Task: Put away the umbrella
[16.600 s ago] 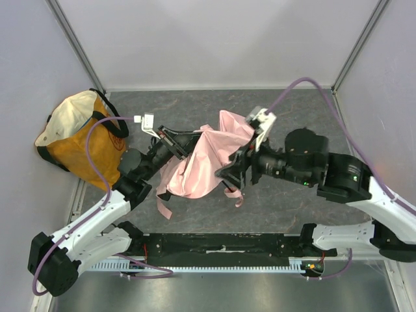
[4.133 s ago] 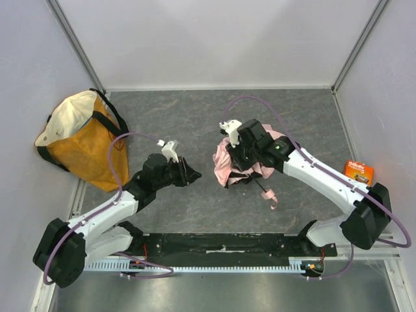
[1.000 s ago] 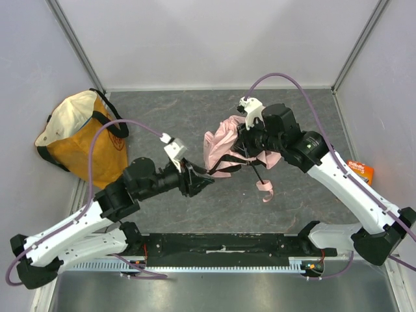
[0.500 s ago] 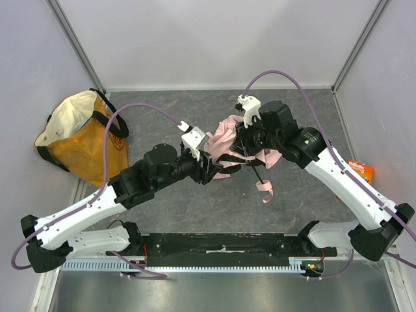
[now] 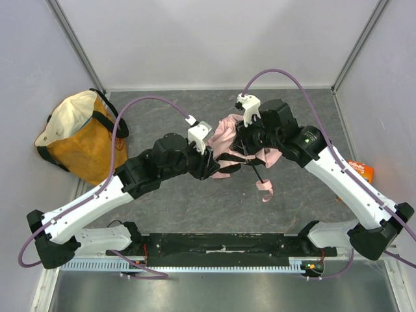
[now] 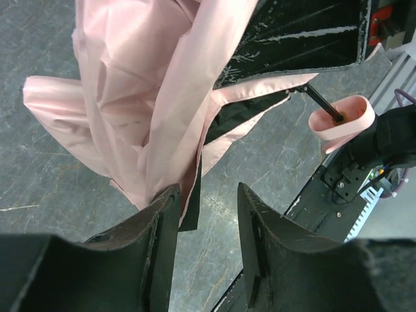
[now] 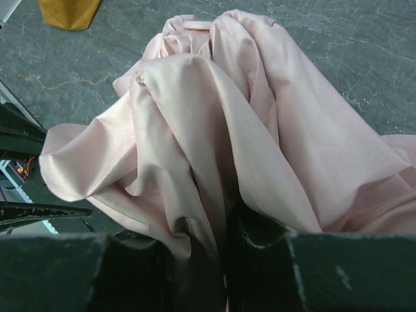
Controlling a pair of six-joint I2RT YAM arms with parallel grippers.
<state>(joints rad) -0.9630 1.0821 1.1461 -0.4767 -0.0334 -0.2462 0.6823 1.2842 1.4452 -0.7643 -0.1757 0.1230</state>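
The pale pink umbrella [image 5: 229,133] hangs bunched above the middle of the table, its black shaft and pink strap loop [image 5: 264,186] trailing down to the right. My right gripper [image 5: 244,144] is shut on its gathered fabric; the canopy [image 7: 214,130] fills the right wrist view. My left gripper [image 5: 211,166] is open at the canopy's lower left edge. In the left wrist view the hanging fabric [image 6: 143,117] reaches the left finger [image 6: 159,221], with a fabric edge between the jaws, and the strap loop [image 6: 341,117] shows at the right.
The orange-and-cream tote bag [image 5: 78,136] stands against the left wall. A small orange package [image 5: 359,170] lies by the right wall. The black base rail [image 5: 221,247] runs along the near edge.
My left arm has swung right to the umbrella's lower left edge over the last second. My right gripper holds the umbrella almost still.
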